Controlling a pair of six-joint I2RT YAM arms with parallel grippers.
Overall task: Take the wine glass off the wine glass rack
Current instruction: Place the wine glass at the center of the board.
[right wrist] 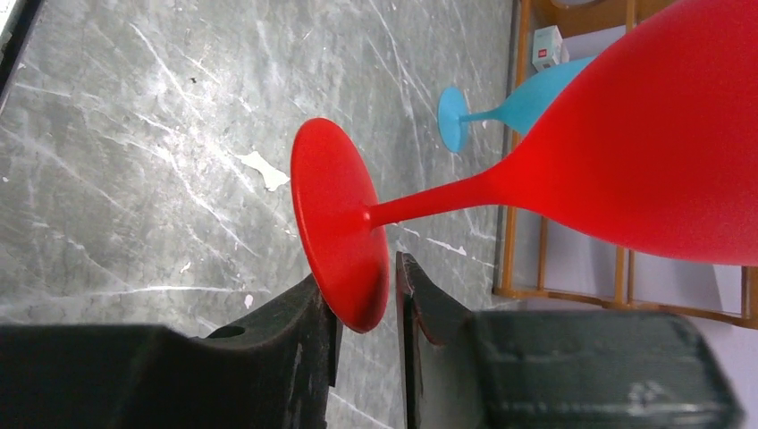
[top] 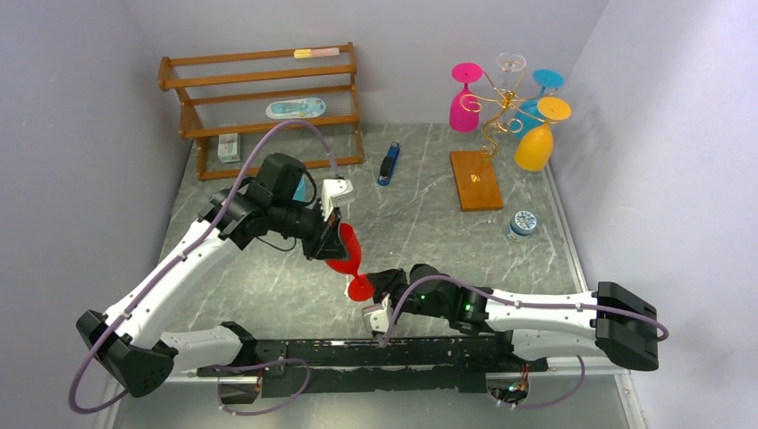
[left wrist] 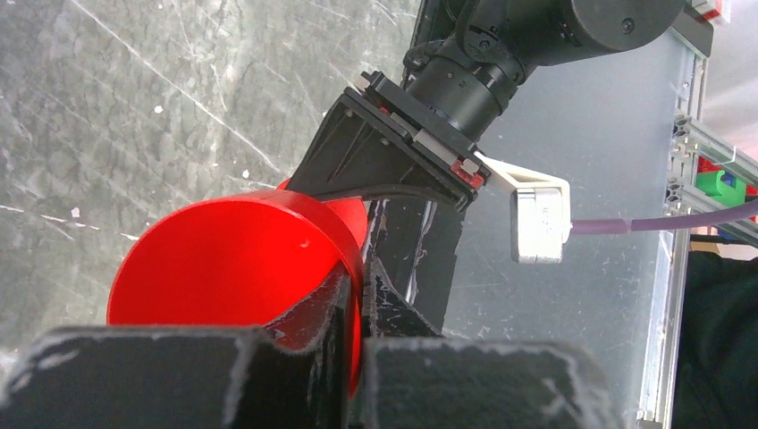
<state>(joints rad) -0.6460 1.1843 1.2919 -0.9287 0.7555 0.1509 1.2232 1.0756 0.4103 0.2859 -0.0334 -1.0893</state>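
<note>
A red wine glass (top: 344, 253) hangs tilted above the middle of the table, between my two arms. My left gripper (top: 327, 234) is shut on the rim of its bowl (left wrist: 232, 268), which the left wrist view shows pinched between the fingers (left wrist: 362, 357). My right gripper (top: 374, 297) is at the glass's foot (right wrist: 340, 232). Its jaws stand slightly apart around the foot's lower edge, with a gap on one side (right wrist: 366, 304). The wine glass rack (top: 497, 114) stands at the back right on its wooden base (top: 475, 179). Pink (top: 465, 98), clear (top: 510, 64), blue (top: 541, 89) and orange (top: 535, 146) glasses hang on it.
A brown slatted shelf (top: 259, 98) stands at the back left. A blue glass (right wrist: 518, 103) stands on the table in front of it. A small blue object (top: 388, 164) lies mid-table at the back. A round tin (top: 523, 223) sits near the rack's base. Walls close in both sides.
</note>
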